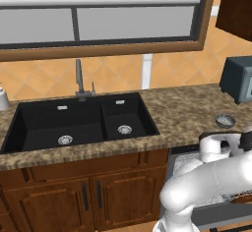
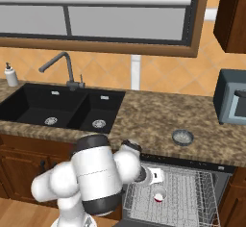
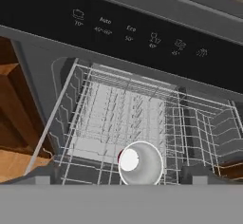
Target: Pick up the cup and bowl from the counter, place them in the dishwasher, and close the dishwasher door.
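In the right base view, the small shallow round grey bowl (image 2: 182, 136) sits on the speckled granite surface (image 2: 149, 115), right of centre, well right of the black double sink (image 2: 60, 107) at left. Below the bowl, at lower right, the small pale round-rimmed cup (image 2: 160, 194) lies in the white wire rack (image 2: 187, 192) of the open grey metallic dishwasher (image 2: 192, 166). A boxy grey microwave (image 2: 231, 102) stands at the right edge, behind the bowl.

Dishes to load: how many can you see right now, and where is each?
2. The cup lies in the dishwasher rack, below the gripper. The bowl sits on the counter, above the dishwasher.
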